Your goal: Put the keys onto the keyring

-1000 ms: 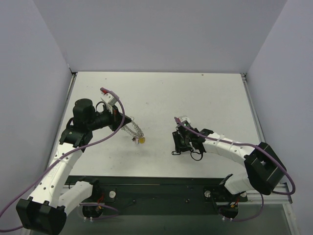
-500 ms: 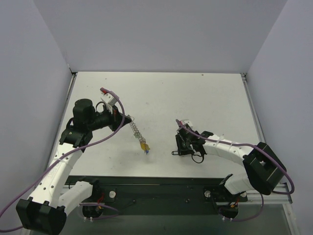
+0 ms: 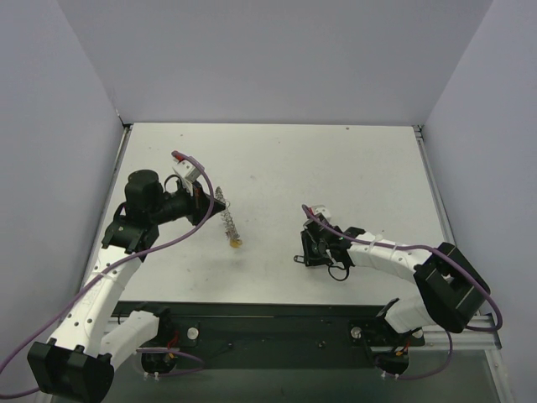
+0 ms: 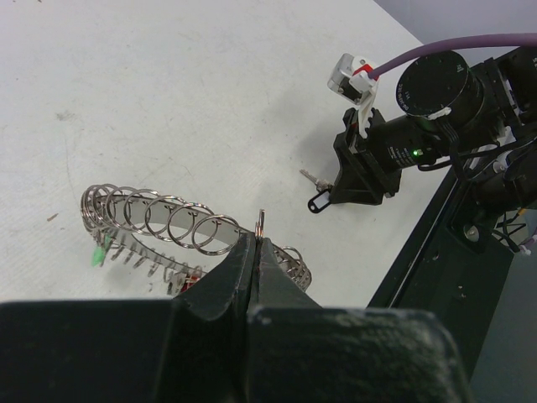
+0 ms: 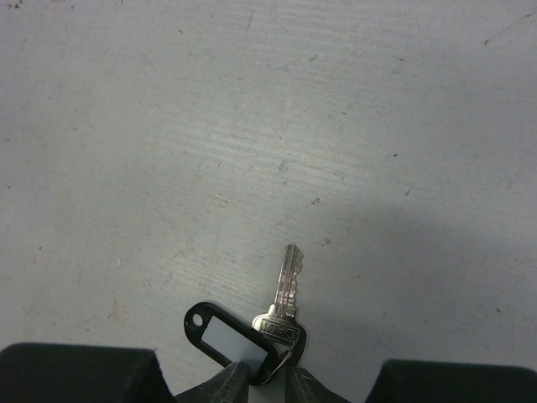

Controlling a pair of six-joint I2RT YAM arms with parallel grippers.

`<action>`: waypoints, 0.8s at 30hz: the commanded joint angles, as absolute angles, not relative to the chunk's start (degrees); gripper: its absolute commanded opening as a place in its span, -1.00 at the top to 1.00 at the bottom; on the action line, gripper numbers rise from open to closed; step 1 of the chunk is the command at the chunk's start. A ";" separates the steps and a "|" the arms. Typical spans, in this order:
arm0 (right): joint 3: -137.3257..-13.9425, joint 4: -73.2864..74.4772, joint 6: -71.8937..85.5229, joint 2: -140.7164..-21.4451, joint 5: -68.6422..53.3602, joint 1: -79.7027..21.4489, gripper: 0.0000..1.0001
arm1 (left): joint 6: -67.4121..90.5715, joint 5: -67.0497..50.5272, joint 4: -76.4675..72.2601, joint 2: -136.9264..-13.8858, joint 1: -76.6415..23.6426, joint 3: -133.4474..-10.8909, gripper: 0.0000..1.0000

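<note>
Right, my left claw (image 4: 254, 243) pinches the silvery coiled-wire keyring (image 4: 168, 222) aloft at nine o'clock of the white worktop (image 3: 336, 168). My right claw (image 5: 262, 379) sits nearly closed astride the black-tagged silver key (image 5: 288, 285) at five o'clock. Whether it grips I can't tell, so I'd pinch the tag (image 5: 225, 330) squarely before lifting.

No legible text, except on key (image 5: 285, 294).
</note>
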State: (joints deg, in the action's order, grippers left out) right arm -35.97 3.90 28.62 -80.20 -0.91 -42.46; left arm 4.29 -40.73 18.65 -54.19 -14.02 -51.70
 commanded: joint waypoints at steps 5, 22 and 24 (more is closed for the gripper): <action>-35.68 3.96 29.88 -81.12 -0.26 -42.63 0.48 | 4.66 -41.92 13.97 -52.91 -13.71 -52.29 1.00; -36.39 4.83 30.76 -76.64 1.41 -42.19 0.43 | 4.57 -42.10 13.71 -53.00 -13.80 -52.21 1.00; -36.47 4.83 30.76 -76.46 1.67 -42.10 0.40 | 4.48 -42.19 13.71 -53.00 -13.71 -52.21 1.00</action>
